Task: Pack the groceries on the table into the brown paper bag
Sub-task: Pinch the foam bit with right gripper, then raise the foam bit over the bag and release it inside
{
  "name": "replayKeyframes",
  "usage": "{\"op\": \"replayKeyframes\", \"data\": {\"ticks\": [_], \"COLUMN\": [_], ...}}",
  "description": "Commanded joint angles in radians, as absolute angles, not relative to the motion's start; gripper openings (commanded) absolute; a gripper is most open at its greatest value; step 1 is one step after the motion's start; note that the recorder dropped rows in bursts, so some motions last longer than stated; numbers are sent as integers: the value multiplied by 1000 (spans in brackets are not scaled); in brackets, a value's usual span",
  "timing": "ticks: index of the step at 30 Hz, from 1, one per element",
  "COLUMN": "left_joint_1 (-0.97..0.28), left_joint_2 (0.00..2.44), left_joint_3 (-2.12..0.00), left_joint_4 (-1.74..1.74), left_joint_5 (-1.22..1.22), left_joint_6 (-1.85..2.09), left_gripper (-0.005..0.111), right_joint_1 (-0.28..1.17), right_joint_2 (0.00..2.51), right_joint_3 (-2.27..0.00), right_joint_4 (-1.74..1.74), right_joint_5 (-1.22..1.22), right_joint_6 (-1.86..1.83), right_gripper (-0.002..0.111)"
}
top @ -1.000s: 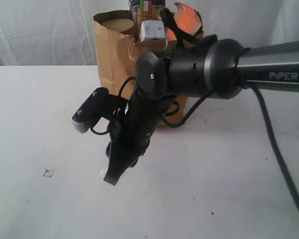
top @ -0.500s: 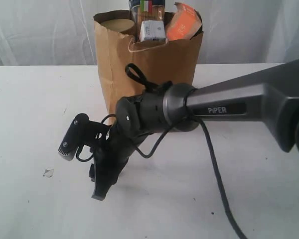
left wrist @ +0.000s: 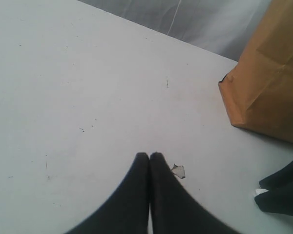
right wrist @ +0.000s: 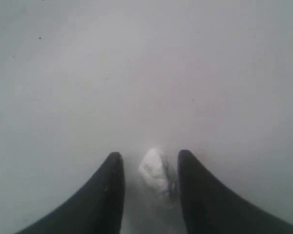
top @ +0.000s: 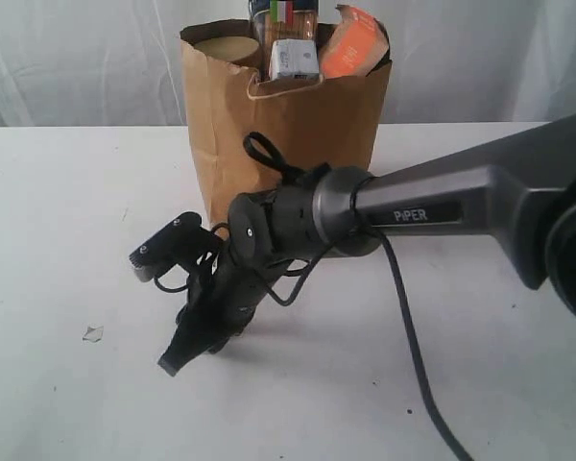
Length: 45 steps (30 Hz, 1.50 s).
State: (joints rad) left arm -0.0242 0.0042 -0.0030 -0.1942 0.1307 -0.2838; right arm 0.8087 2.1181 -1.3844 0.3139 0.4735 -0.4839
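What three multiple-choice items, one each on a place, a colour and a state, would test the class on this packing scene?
1. Where are the groceries?
A. inside the bag
B. beside the bag
C. behind the bag

2. What colour is the bag?
A. white
B. brown
C. blue

3. How do the jaws of the left tool stand?
A. shut
B. wide open
C. gripping a jar

Answers:
1 A: the groceries stick up out of the bag's open top.
2 B: the paper is plainly brown in the exterior and left wrist views.
3 A: the two tips touch with nothing between them in the left wrist view.
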Motion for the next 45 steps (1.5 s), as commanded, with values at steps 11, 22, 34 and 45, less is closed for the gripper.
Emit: {"op": "replayKeyframes", "data": {"ticks": [11, 22, 34, 45], "left_joint_1": [-23, -23, -23, -23], "left_joint_2": [0, 0, 0, 0], "left_joint_3": [0, 0, 0, 0], "left_joint_4": [-204, -204, -204, -204], "left_joint_5": [129, 129, 129, 129], "left_joint_6": [-288, -288, -288, -288], "left_gripper": [0, 0, 0, 0], "right_joint_1": [788, 788, 772, 658], "right_joint_2": [1943, 1592, 1699, 1864], "right_joint_3": [-1386, -1386, -1384, -1384], "right_joint_4": [326, 365, 344, 778], "right_joint_5": [654, 403, -589, -666], "right_joint_6": [-443, -444, -537, -754], "right_gripper": [5, 5, 5, 6]}}
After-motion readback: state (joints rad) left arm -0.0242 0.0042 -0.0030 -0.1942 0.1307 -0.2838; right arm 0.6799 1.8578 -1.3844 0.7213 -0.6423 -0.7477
